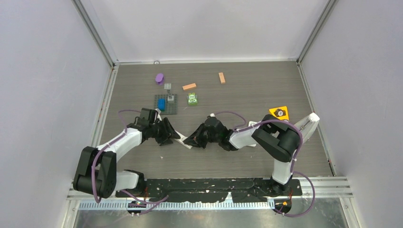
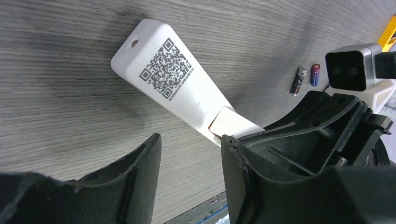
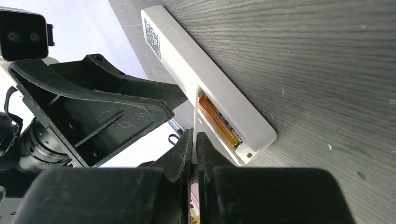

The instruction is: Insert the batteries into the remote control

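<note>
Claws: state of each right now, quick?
Left claw: open, holding nothing.
Right claw: closed on the thin white battery cover of the remote.

Grey woodgrain table (image 1: 247, 95), remote (image 2: 159, 70), two batteries (image 2: 315, 74)

A remote control (image 2: 161, 70) and its thin cover (image 3: 194, 123), smooth matt white plastic; a grey wood-grain table (image 2: 60, 102); two glossy, metallic-looking batteries (image 2: 315, 74).
</note>
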